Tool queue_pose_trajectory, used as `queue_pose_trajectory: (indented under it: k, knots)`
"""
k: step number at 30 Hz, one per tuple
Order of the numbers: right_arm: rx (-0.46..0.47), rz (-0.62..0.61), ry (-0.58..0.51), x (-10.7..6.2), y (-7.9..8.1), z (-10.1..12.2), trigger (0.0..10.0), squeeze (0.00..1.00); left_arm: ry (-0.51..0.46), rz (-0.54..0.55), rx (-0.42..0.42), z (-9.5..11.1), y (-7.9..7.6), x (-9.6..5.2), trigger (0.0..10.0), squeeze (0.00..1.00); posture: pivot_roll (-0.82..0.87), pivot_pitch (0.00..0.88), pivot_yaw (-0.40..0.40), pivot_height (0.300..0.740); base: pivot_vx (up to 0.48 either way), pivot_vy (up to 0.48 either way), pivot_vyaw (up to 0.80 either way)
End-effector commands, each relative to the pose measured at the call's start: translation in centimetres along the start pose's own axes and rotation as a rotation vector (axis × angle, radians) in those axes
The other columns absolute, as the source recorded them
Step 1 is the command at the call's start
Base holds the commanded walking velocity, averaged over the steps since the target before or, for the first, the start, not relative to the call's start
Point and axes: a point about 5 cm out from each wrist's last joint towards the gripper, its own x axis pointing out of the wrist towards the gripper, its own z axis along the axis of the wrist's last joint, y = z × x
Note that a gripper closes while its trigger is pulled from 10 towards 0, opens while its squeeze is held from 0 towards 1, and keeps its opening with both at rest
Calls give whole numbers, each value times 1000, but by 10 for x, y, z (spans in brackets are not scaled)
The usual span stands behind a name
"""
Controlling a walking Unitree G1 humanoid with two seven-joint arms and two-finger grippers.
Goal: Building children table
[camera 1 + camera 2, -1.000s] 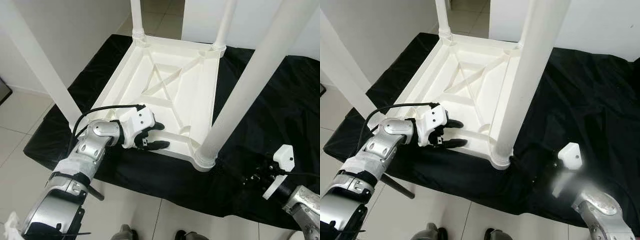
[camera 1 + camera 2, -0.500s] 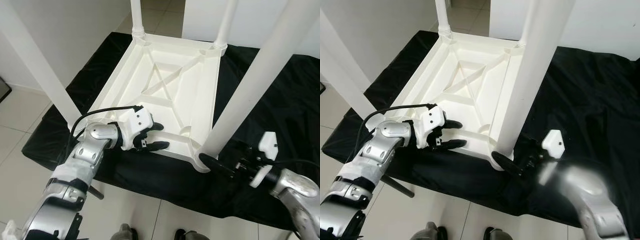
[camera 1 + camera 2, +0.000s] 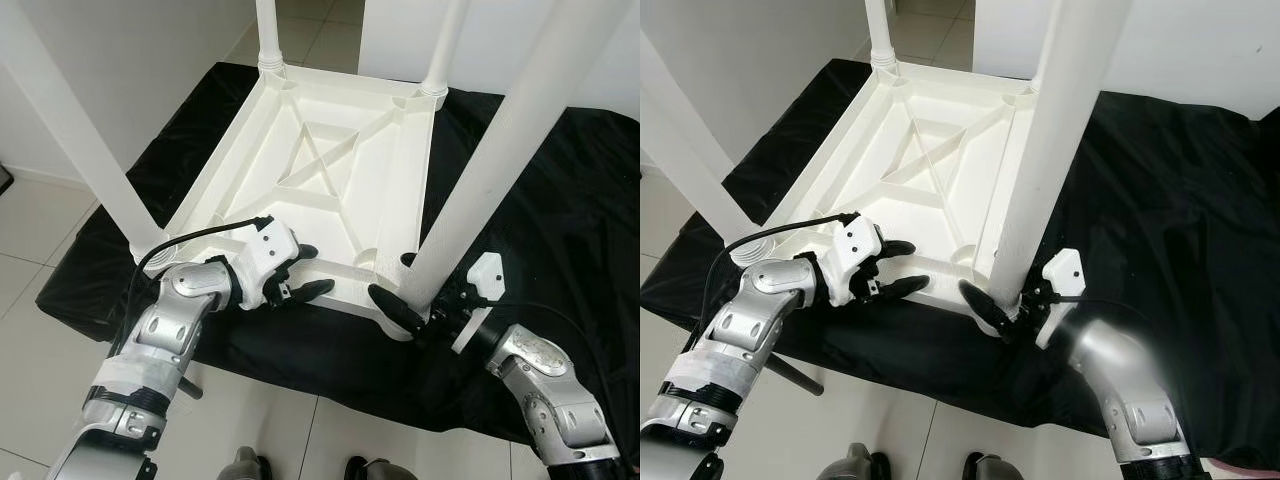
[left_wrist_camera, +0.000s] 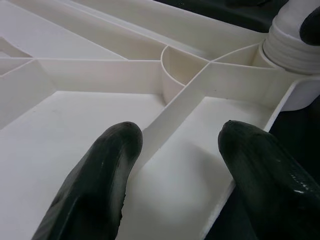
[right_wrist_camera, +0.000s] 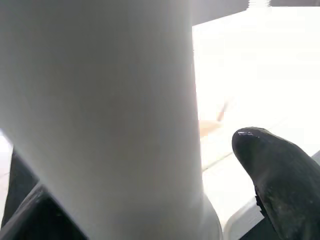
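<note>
The right hand (image 3: pixel 400 290) reaches in from the robot's right with its forearm low over the black cloth (image 3: pixel 560 200), its two black fingers spread apart around the base of the near right leg (image 3: pixel 490 170) of the upturned white table (image 3: pixel 330 170); one finger (image 3: pixel 392 308) lies along the near side of the leg's collar, and the other shows just behind the leg, with the leg close between them though a firm clamp cannot be made out. The left hand (image 3: pixel 300 272) comes in from the left on a bent silver arm, fingers apart, resting over the table's near rim; in the left wrist view its fingertips (image 4: pixel 100 170) straddle a raised rib on the table's underside. The table lies top-down on the cloth-covered worktop, its four legs standing upward, the near left leg (image 3: pixel 75 140) just beside the left forearm. The table's near edge sits close to the cloth's front edge, beyond which is tiled floor (image 3: pixel 40 330). Open cloth stretches to the right of the table.
</note>
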Motion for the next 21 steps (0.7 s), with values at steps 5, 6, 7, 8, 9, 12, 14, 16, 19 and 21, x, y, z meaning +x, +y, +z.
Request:
queue_pose_trajectory:
  k: [5, 6, 7, 8, 9, 12, 14, 16, 19, 21]
  knots:
    - [-17, -54, 10, -9, -13, -4, 10000, 0, 2, 93, -45, -5, 5, -2, 10000, 0, -39, 87, 20, 740, 0, 0, 0]
    - [-18, -64, 8, -9, -14, -5, 10000, 0, 0, 115, -53, -5, 6, -1, 10000, 0, -39, 87, 20, 740, 0, 0, 0]
    - [-22, -82, 2, -9, -15, -6, 10000, 0, -2, 146, -68, -5, 8, 0, 10000, 0, -42, 73, 33, 740, 0, 0, 0]
    - [-25, -93, -2, -9, -16, -6, 10000, 0, -3, 166, -79, -5, 9, 1, 10000, 0, -42, 73, 33, 740, 0, 0, 0]
    - [-25, -93, -2, -9, -16, -6, 10000, 0, -3, 166, -79, -5, 9, 1, 10000, 0, -42, 73, 33, 740, 0, 0, 0]
    - [-24, -125, -6, -11, -19, -9, 10000, 0, -11, 180, -99, -6, 7, 4, 10000, 0, -46, 66, 44, 740, 0, 0, 0]
    - [-17, -169, -12, -16, -24, -12, 10000, 0, -22, 157, -84, -5, 0, 8, 10000, 0, -41, 62, 51, 740, 0, 0, 0]
    - [-16, -189, -14, -19, -27, -13, 10000, 0, -28, 147, -83, -5, -3, 9, 10000, 0, -41, 63, 52, 740, 0, 0, 0]
    - [-15, -203, -16, -21, -28, -14, 10000, 0, -31, 141, -83, -5, -6, 9, 10000, 0, -40, 64, 52, 740, 0, 0, 0]
    - [-9, -215, -11, -25, -31, -16, 10000, 0, -37, 117, -91, -6, -11, 8, 10000, 0, -37, 69, 50, 740, 0, 0, 0]
